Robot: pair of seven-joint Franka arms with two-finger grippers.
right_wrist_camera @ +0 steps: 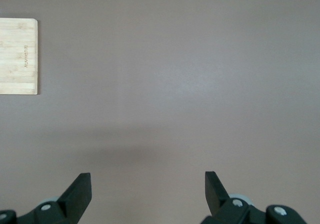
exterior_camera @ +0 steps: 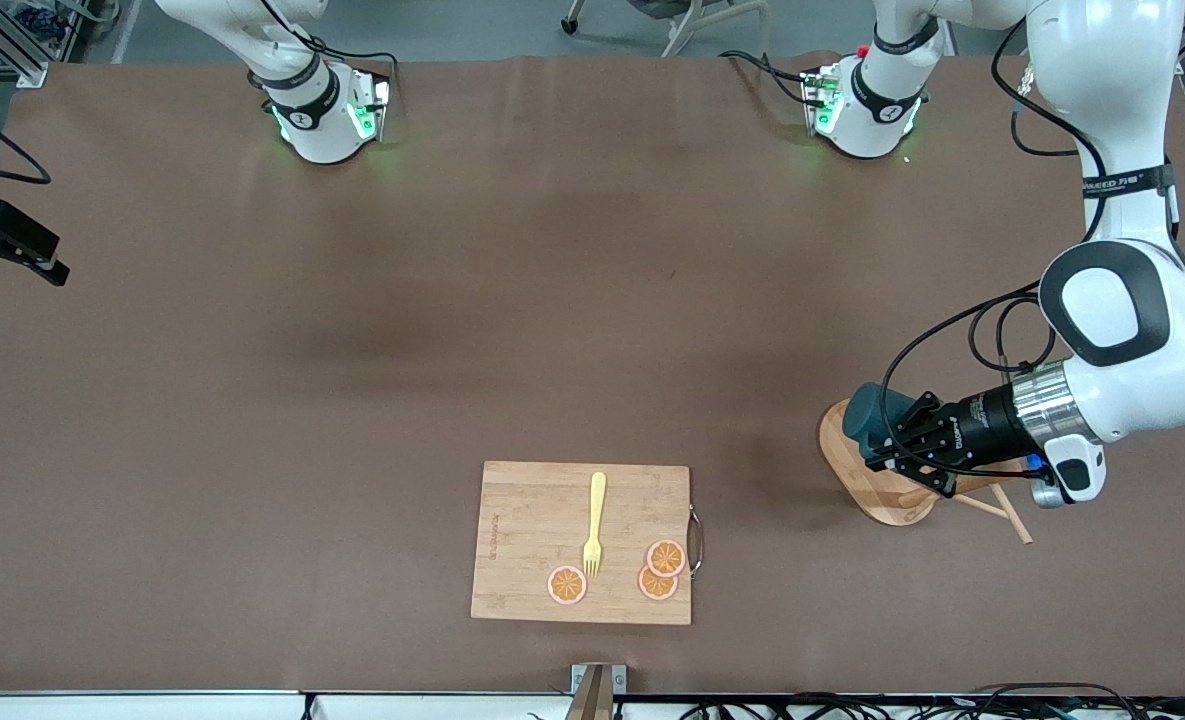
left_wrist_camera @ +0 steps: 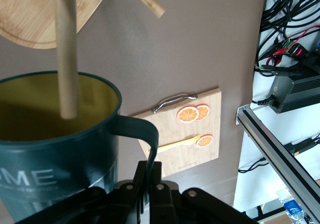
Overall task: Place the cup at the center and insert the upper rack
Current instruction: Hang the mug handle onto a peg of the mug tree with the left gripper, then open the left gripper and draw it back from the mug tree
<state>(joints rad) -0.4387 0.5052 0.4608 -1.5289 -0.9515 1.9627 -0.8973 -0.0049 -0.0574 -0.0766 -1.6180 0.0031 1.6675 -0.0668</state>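
One dark teal mug (exterior_camera: 864, 418), yellow inside, was clamped by its handle in the left end effector (exterior_camera: 897, 447) over one bamboo mug tree (exterior_camera: 877, 487); the right end effector (right_wrist_camera: 147, 191) waited, fingers wide.

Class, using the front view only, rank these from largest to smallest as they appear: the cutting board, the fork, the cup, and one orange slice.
1. Cutting board
2. Fork
3. Cup, held in the left gripper and partly hidden by it, so its place against the fork is unsure
4. Orange slice
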